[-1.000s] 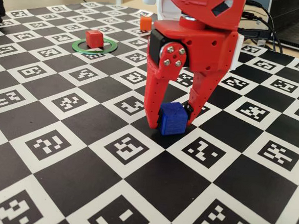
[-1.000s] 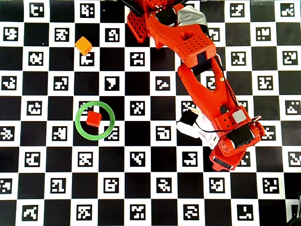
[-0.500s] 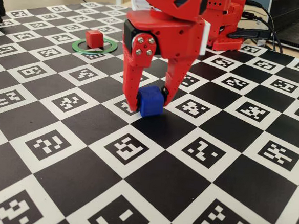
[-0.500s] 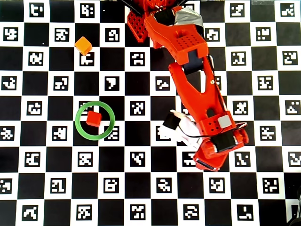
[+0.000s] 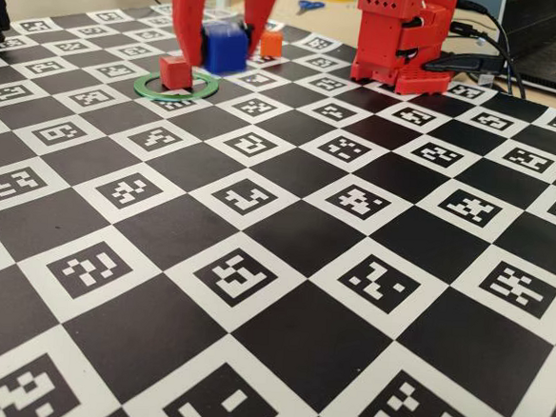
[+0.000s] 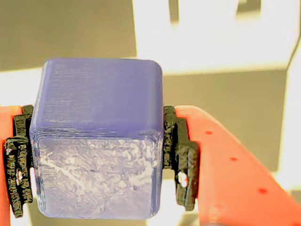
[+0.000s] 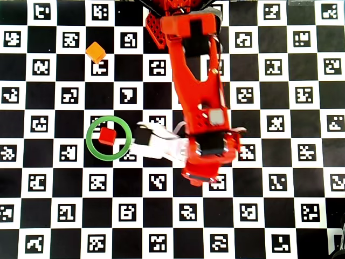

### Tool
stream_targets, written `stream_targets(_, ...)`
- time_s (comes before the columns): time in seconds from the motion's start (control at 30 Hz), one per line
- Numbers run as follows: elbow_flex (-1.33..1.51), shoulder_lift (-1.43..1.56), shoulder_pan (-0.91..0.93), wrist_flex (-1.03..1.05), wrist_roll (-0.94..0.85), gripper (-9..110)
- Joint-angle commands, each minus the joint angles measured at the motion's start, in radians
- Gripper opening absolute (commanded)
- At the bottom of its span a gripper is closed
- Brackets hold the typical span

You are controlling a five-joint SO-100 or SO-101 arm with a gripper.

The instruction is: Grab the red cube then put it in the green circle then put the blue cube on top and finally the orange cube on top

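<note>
Gripper [image 5: 221, 57] was clamped on the blue cube [image 5: 224, 48] — black pads [image 6: 181, 160] pressed on both sides in the wrist view. Cube hung above the checkered mat [image 5: 283, 266], just right of the green circle [image 5: 176, 87] in the fixed view. Red cube [image 7: 107, 136] sat inside the ring; orange cube [image 7: 95, 52] stood well apart near the arm base [image 5: 405, 36].

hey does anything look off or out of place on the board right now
Nothing stands out. The red cube sits flat inside the green circle, the orange cube rests apart, and the end effector holds the blue cube squarely.
</note>
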Motion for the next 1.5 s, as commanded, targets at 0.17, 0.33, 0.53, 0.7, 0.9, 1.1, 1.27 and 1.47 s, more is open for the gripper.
stream_targets(0.17, 0.048, 0.293, 0.278, 0.051, -0.337, 6)
stream_targets(0.33, 0.107, 0.359, 0.388, 0.060, -0.453, 6)
stream_targets(0.53, 0.224, 0.402, 0.448, 0.037, -0.518, 5)
stream_targets(0.7, 0.337, 0.402, 0.486, -0.051, -0.500, 5)
stream_targets(0.9, 0.440, 0.387, 0.522, -0.163, -0.471, 5)
stream_targets(1.1, 0.463, 0.356, 0.526, -0.210, -0.474, 5)
stream_targets(1.27, 0.494, 0.327, 0.529, -0.268, -0.488, 5)
stream_targets(1.47, 0.509, 0.272, 0.540, -0.322, -0.503, 5)
